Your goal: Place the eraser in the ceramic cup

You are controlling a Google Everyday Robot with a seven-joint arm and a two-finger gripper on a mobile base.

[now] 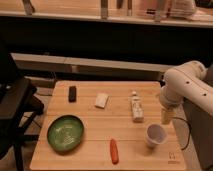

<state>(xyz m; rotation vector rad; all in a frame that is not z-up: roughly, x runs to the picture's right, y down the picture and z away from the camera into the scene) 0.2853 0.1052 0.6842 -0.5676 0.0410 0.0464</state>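
A: Where is the hand?

B: The hand (166, 118) hangs at the end of the white arm (184, 84), pointing down over the right side of the table (131, 159). Whether it is apart or together I cannot tell, nor whether anything is in it.

A: What is nearest to it?

B: The ceramic cup (155, 135). It stands upright, mouth up, just below and a little left of the hand's tip. The two look very close, but I cannot tell if they touch.

A: And the eraser?

B: The pale flat block that I take for the eraser (101, 100) lies on the table towards the back, near the middle. It is to the left of the hand and well apart from it, and equally well apart from the cup.

A: Anything between them?

B: A small pale bottle-like thing (136, 107), lying between the eraser and the hand, nearer the hand.

A: Further out?

B: An orange-red stick (114, 151) lies near the front edge, left of the cup. A green bowl (65, 133) sits at the front left. A small black block (72, 93) lies at the back left, beyond the eraser.
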